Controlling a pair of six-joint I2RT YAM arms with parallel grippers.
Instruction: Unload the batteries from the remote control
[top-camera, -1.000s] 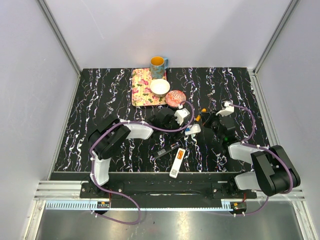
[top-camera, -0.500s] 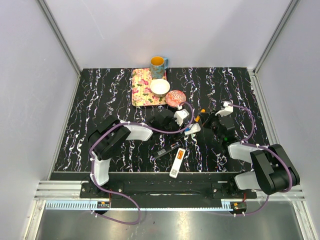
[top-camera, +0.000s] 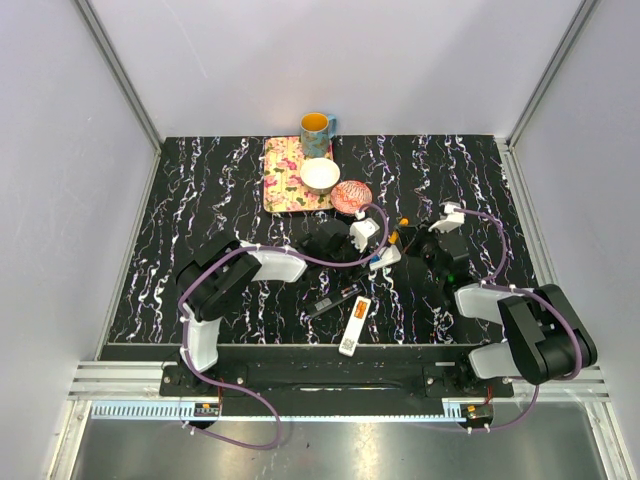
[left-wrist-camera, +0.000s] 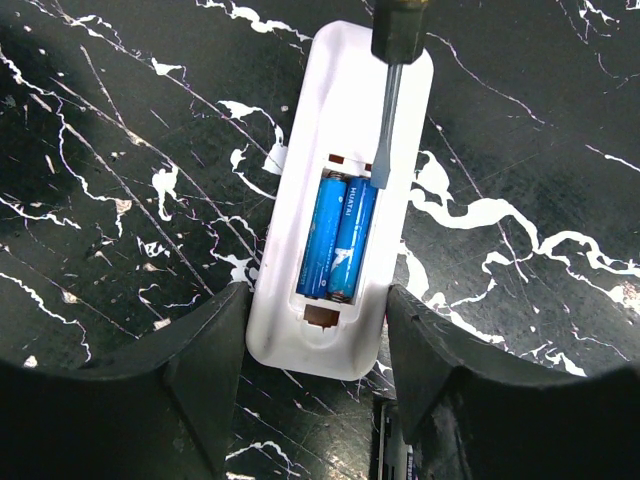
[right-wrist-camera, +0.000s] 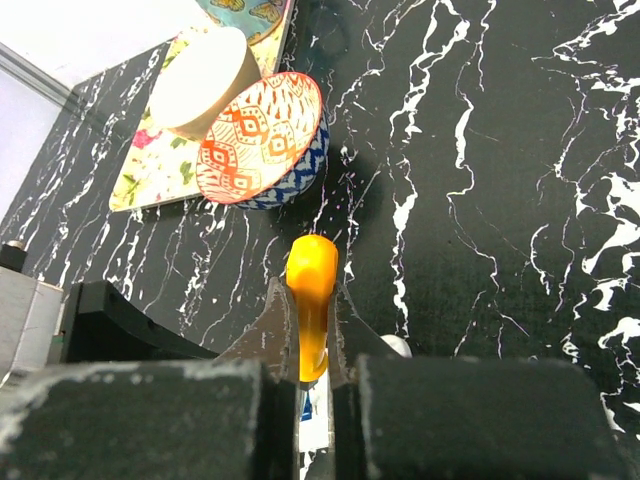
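- Two blue batteries (left-wrist-camera: 340, 235) lie side by side in the open bay of the white remote control (left-wrist-camera: 340, 110), just ahead of the left gripper (left-wrist-camera: 315, 305), label side up.
- That gripper's fingers (left-wrist-camera: 205, 350) press on either side of the remote's near end. It is clamped on the remote and pins it flat to the black marbled table (left-wrist-camera: 120, 150).
- Over on the other arm, the right gripper (right-wrist-camera: 308, 330) is closed tight on the orange handle of a screwdriver (right-wrist-camera: 310, 285), with the blade pointing away from it toward the remote.
- From the left wrist view, the screwdriver's tip sits at the far right corner of the bay, right by the end of the right-hand cell. Whether it actually touches the cell I cannot tell.
- Judging the step: the cover is off, both cells are seated, and the prying is only being set up. Nothing has been unloaded.
- Next move, as I read it: work the tip under the end of the nearest cell and lever gently upward while the left gripper holds firm.
- The risk is the blade skating off the rounded cell, or the remote twisting in the clamp.
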